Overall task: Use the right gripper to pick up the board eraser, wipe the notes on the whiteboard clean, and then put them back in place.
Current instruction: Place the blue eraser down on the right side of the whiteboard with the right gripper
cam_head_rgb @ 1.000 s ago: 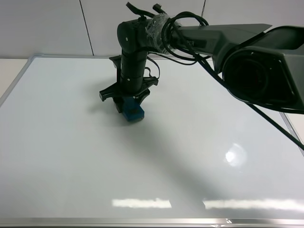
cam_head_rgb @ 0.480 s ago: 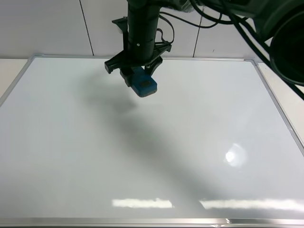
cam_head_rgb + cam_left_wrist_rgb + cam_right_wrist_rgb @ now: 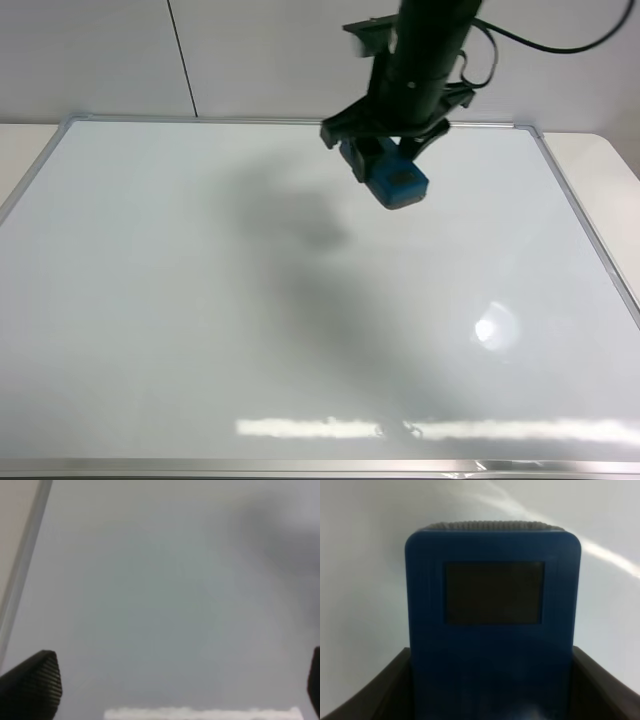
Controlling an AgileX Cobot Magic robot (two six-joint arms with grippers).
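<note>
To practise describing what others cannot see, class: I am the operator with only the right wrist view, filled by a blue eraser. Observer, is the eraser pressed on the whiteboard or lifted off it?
Observer: Lifted, it seems: in the high view the board eraser hangs in the right gripper, its shadow apart on the whiteboard.
Operator: Any red notes left?
Observer: None show on the board in the high view.
Operator: And the left gripper?
Observer: The left gripper is open, holding nothing.
</note>
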